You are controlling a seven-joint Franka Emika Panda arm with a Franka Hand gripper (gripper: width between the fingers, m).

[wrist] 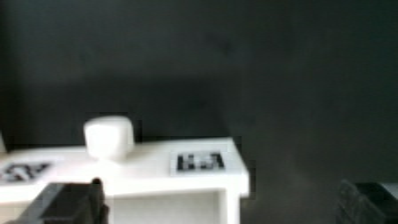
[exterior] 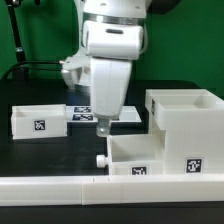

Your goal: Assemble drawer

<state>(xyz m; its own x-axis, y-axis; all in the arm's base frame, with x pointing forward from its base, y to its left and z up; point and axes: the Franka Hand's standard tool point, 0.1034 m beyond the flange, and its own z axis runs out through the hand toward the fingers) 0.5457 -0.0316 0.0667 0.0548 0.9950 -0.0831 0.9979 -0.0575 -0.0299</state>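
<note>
White hard plastic: the knobbed tray [exterior: 135, 160] is a drawer jutting out of the big housing [exterior: 185, 112], beneath jaws spread wide and holding nothing. Probably light, stiff and slick; a thin side wall offers surer purchase than the rounded knob [wrist: 111, 138]

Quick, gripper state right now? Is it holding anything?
The gripper: open, holding nothing; its fingers stand wide apart, with the tray below, not grasped.
</note>
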